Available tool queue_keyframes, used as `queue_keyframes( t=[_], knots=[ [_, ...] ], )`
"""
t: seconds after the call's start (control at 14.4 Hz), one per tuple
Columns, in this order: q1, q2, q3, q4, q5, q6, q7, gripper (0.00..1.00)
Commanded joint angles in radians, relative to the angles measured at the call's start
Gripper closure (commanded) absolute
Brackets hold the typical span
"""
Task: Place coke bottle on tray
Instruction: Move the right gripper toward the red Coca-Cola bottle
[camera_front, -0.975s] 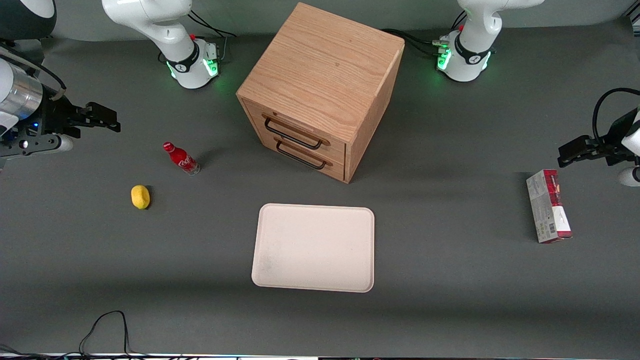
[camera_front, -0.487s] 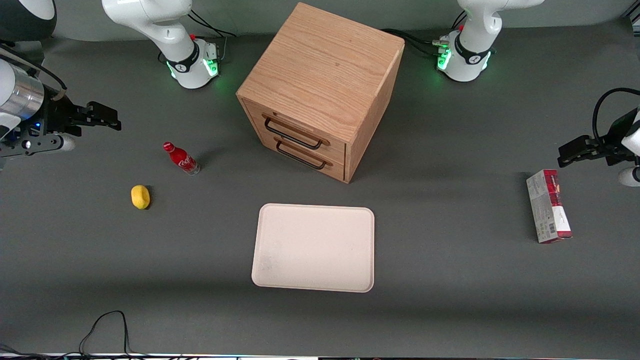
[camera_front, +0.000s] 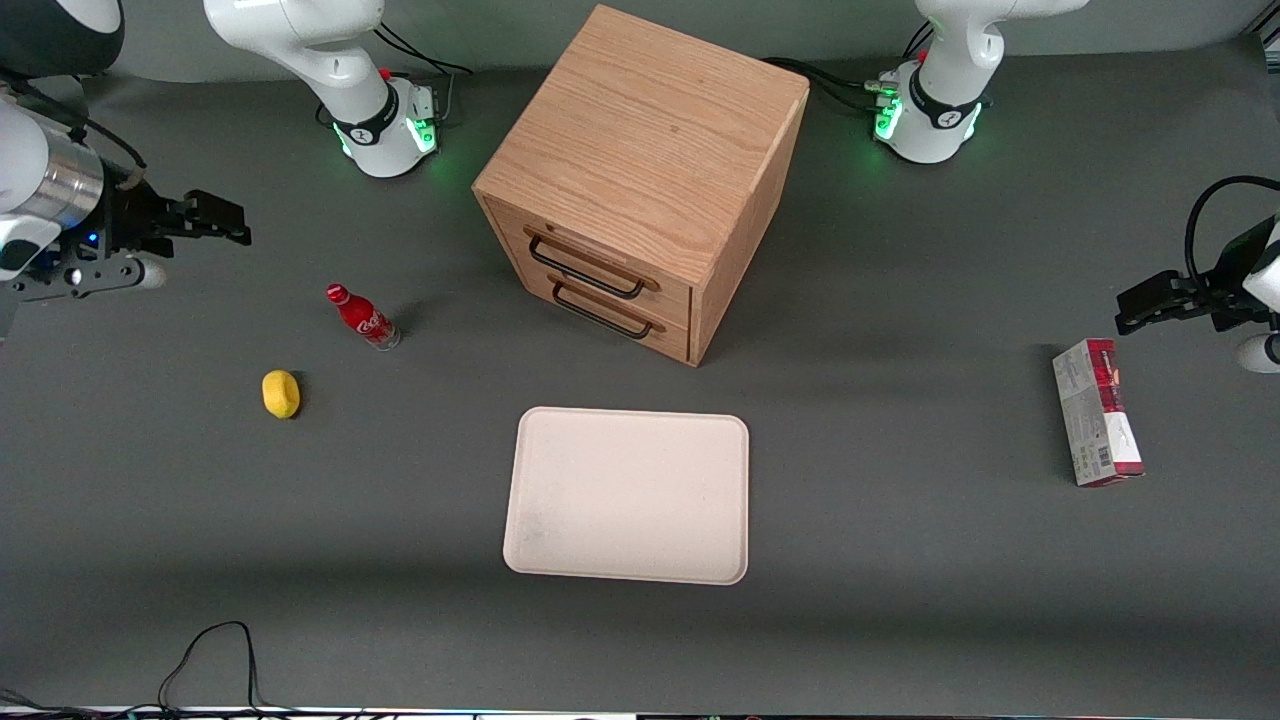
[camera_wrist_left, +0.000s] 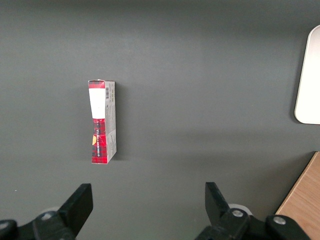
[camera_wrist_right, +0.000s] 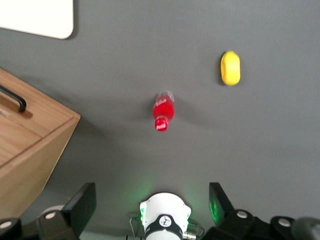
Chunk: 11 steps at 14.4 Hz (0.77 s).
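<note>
The coke bottle (camera_front: 362, 317) is a small red bottle with a red cap, standing on the grey table (camera_front: 900, 560); the right wrist view shows the coke bottle (camera_wrist_right: 163, 110) from above. The cream tray (camera_front: 628, 494) lies flat, nearer the front camera than the wooden box, and only a corner of the tray (camera_wrist_right: 42, 17) shows in the wrist view. My gripper (camera_front: 222, 222) hangs above the table toward the working arm's end, apart from the bottle and farther from the camera than it. The gripper (camera_wrist_right: 152, 205) is open, its fingers (camera_wrist_right: 82, 202) wide apart with nothing between them.
A wooden two-drawer box (camera_front: 640, 180) stands mid-table, beside the bottle. A yellow lemon-like lump (camera_front: 281, 393) lies nearer the camera than the bottle. A red and grey carton (camera_front: 1097, 411) lies toward the parked arm's end. The arm's base (camera_front: 385, 130) stands at the table's back edge.
My gripper has shifted a little away from the front camera. The bottle, tray and other objects have not moved.
</note>
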Motion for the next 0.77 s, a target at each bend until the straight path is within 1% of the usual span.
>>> queue_keyframes(
  t=[0.0, 0.07, 0.49, 0.7],
  knots=[
    [0.014, -0.206, -0.009, -0.241, 0.008, 0.083, -0.007, 0.00],
    [0.014, -0.223, -0.009, -0.269, 0.005, 0.093, -0.007, 0.00],
    [0.013, -0.224, -0.006, -0.286, 0.004, 0.107, -0.006, 0.00],
    [0.014, -0.230, -0.006, -0.372, 0.004, 0.199, -0.006, 0.00]
  ],
)
